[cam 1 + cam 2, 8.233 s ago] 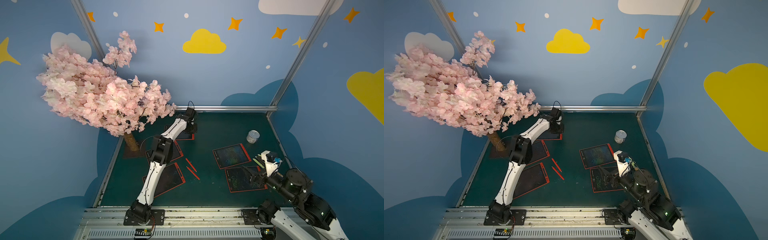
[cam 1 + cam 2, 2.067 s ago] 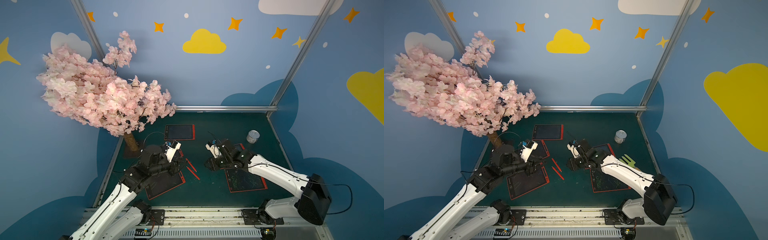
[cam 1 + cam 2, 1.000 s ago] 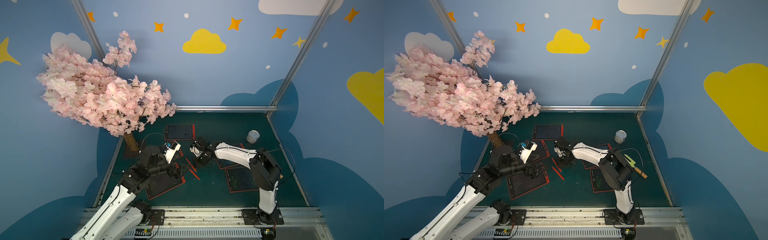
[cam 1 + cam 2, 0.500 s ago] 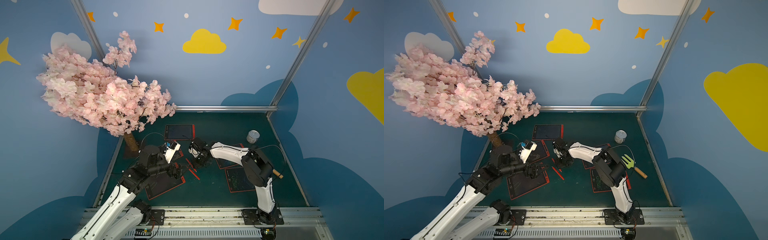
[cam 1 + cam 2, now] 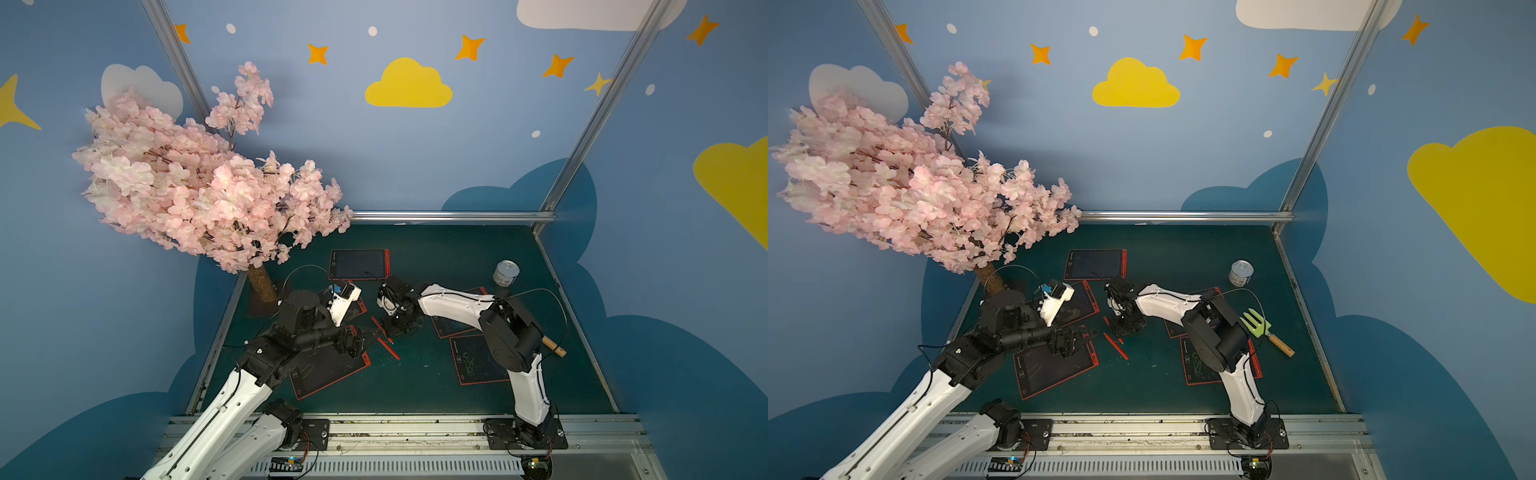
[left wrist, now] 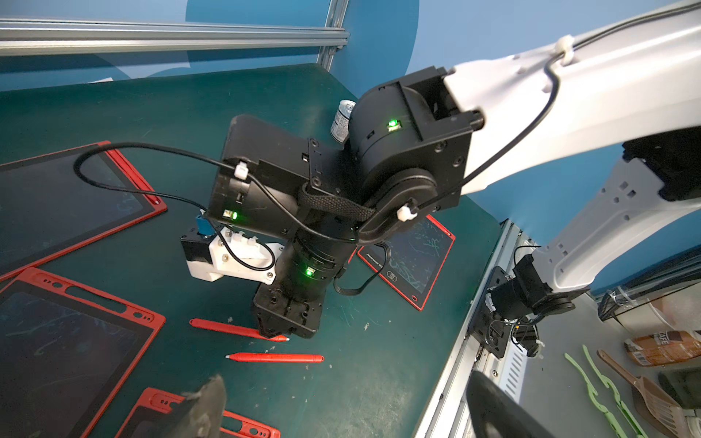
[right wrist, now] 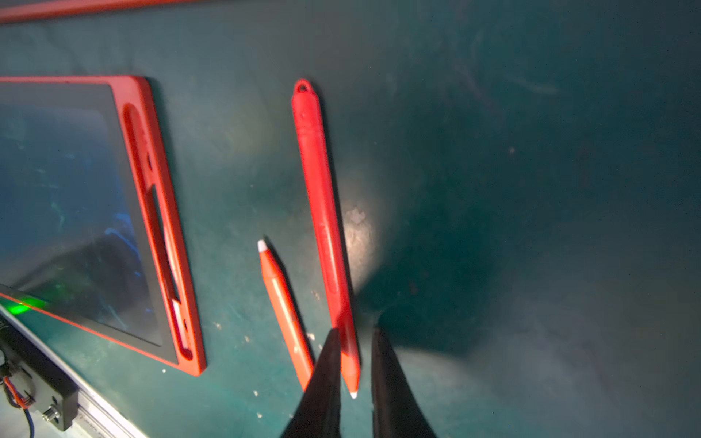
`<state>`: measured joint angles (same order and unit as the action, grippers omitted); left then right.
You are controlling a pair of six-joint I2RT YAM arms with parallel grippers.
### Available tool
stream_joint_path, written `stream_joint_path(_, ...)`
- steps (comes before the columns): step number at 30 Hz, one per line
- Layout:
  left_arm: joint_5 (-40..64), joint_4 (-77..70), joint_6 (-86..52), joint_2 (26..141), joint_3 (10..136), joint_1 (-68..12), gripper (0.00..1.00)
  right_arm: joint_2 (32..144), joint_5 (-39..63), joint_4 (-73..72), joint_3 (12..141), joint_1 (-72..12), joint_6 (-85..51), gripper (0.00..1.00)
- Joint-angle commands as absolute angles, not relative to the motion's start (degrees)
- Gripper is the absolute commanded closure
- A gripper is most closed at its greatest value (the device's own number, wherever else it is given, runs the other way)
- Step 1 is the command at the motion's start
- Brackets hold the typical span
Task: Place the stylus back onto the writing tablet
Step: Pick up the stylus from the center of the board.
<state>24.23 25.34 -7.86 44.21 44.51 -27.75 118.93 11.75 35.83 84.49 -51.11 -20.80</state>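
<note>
In both top views we record the right gripper (image 5: 394,330) lowered onto the green mat (image 5: 415,386), over the tip end of one red stylus (image 5: 378,325). A second stylus (image 5: 390,350) lies just beside it. The target writing tablet (image 5: 332,376) sits near, and the left gripper (image 5: 365,336) hovers over its corner, where that arm may obstruct the return path. In the left wrist view the left gripper's jaws stand wide and empty. In the right wrist view the right gripper's black wedge fingers (image 7: 326,379) stand narrow astride the stylus near its white nib. One finger touches it, yet we cannot tell whether it is clamped. Risks, in our judgement:

- A hold so close to the tapered end could let the long barrel swing or slip out on lifting.
- The finger between the two styluses could drag the neighbour.
- The frame's slim slot leaves little room for misalignment.

Materials: the styluses are slender, smooth hard plastic, the straddled one with an eyelet at its blunt end. The tablet is flat and red-framed, its dark glossy screen faintly scribbled. The mat is matte, scuffed and crumb-flecked.
</note>
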Motion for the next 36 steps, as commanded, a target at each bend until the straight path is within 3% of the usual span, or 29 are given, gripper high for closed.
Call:
stream_joint_path(1,25.0,25.7,-7.4,44.1,44.9,-27.5,0.02,120.7,10.9,37.7,86.2,-51.5,-20.8,0.84)
stream_joint_path(27,25.7,25.3,-7.8,43.8,44.7,-27.2,0.02,123.7,4.9,42.4,89.7,-54.2,-19.0,0.95)
stream_joint_path(36,26.1,25.1,-8.0,43.8,44.7,-27.0,0.02,125.0,3.8,43.5,91.0,-55.0,-18.6,0.89)
